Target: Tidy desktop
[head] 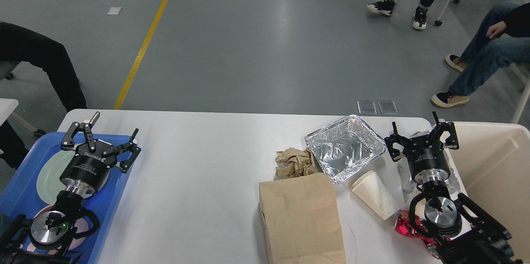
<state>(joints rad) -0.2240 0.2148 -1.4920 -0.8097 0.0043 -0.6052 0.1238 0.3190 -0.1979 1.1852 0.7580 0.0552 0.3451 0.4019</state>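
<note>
Over on the left our left gripper (100, 139) hangs above the blue tray (18, 183) with its fingers spread wide, nothing in them; a pale green plate (47, 177) sits in that tray. The white desktop (194, 181) fills the middle. Going right there's crumpled brown paper (295, 162), a brown paper bag (301, 218), a foil tray (345, 147) and a tipped paper cup (374, 193). Our right gripper (421, 139) is spread open too, empty, just beside the beige bin (492, 173).

Head-height view, forward and downward
</note>
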